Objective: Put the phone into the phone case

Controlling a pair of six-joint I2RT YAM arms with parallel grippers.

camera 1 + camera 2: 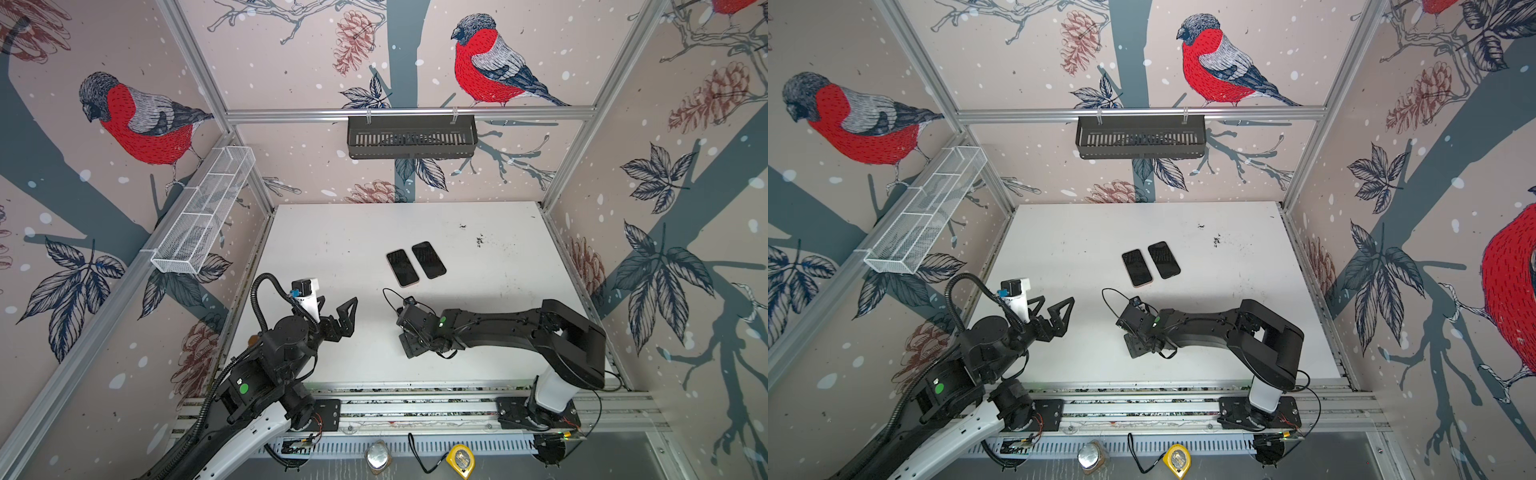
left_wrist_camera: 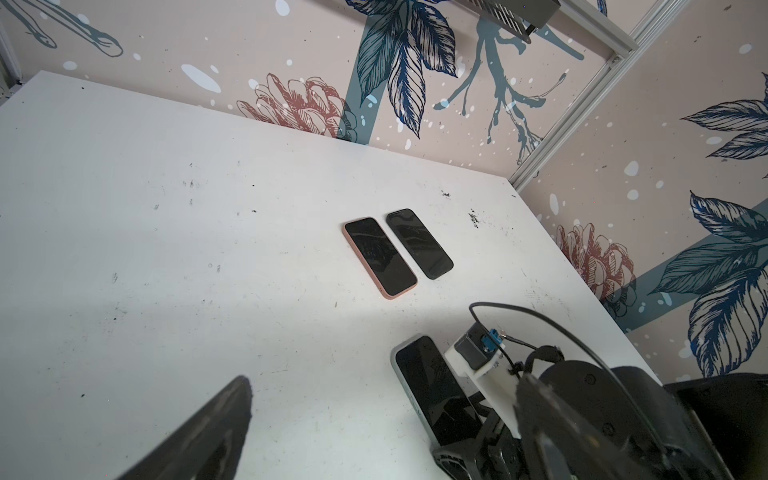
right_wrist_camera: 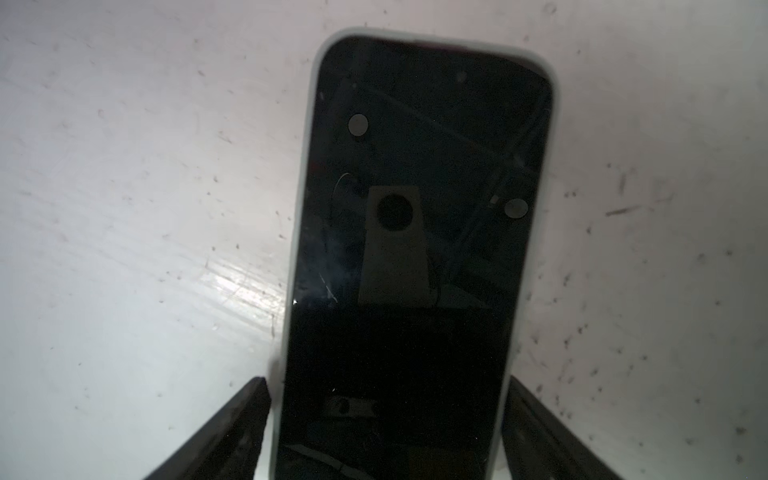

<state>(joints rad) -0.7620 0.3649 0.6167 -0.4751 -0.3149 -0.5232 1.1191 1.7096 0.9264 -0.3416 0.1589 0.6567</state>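
Observation:
A phone (image 3: 415,249) with a dark screen lies flat on the white table (image 1: 332,232) inside a pale grey phone case (image 3: 297,249), whose rim frames the screen. The phone (image 2: 428,390) also shows in the left wrist view, its near end hidden under my right wrist. My right gripper (image 3: 386,382) points down over it, one finger against each long side of the case with no clear gap. In both top views the right wrist (image 1: 415,328) hides this phone. My left gripper (image 1: 334,311) hovers open and empty to the left of it, well apart.
Two more phones lie side by side at mid-table: one in a pink case (image 1: 402,268) and a dark one (image 1: 429,259). A black basket (image 1: 411,137) hangs on the back rail and a white wire basket (image 1: 203,212) on the left wall. A yellow tape measure (image 1: 460,459) sits beyond the front rail.

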